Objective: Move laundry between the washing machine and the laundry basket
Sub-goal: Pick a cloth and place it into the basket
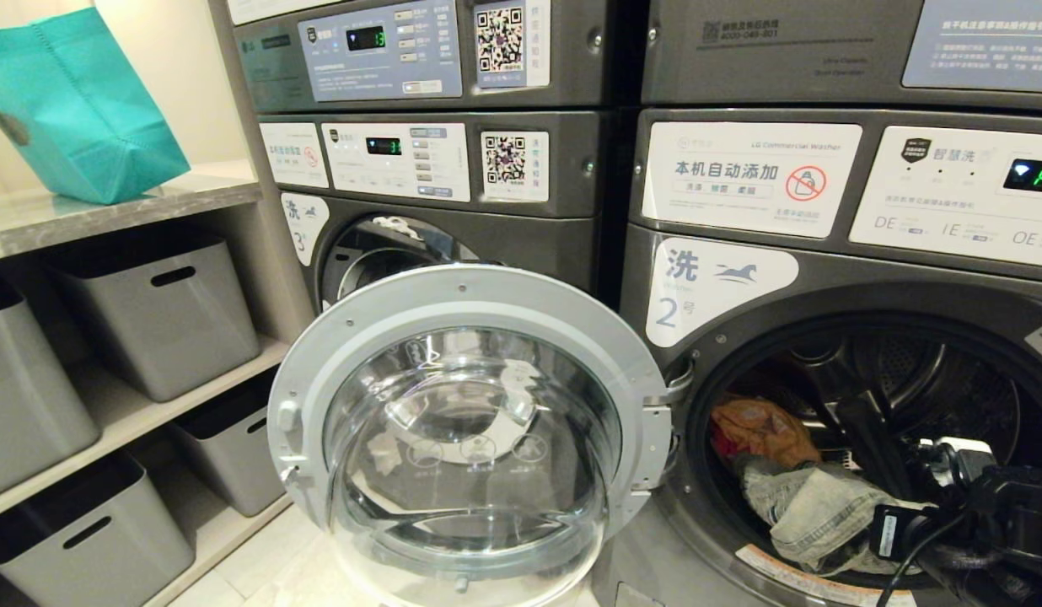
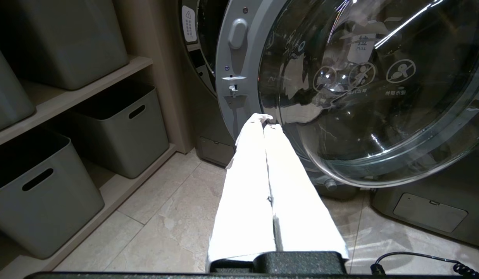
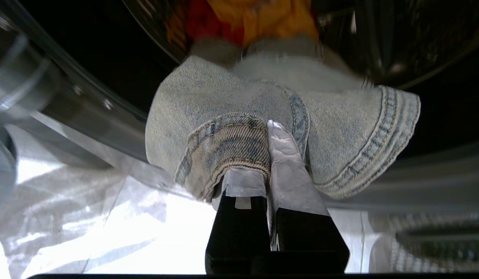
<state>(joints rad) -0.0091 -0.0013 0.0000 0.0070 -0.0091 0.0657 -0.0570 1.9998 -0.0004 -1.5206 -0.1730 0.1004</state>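
The washing machine (image 1: 740, 278) marked 2 stands with its round door (image 1: 470, 438) swung out to the left. In the drum lie an orange garment (image 1: 761, 430) and pale denim jeans (image 1: 812, 506) that drape over the drum's lip. My right arm (image 1: 1010, 514) reaches into the drum mouth from the lower right. My right gripper (image 3: 267, 133) is shut on a hemmed fold of the jeans (image 3: 231, 100), with the orange garment (image 3: 259, 15) behind it. My left gripper (image 2: 267, 121) is shut and empty, held low beside the glass door (image 2: 359, 97). The laundry basket is only partly in view.
Grey bins (image 1: 163, 312) sit on open shelves at the left, and a teal bag (image 1: 74, 110) lies on the counter above. A second machine, marked 3 (image 1: 453, 211), stands behind the open door. Pale floor tiles (image 2: 166, 217) lie below the left gripper.
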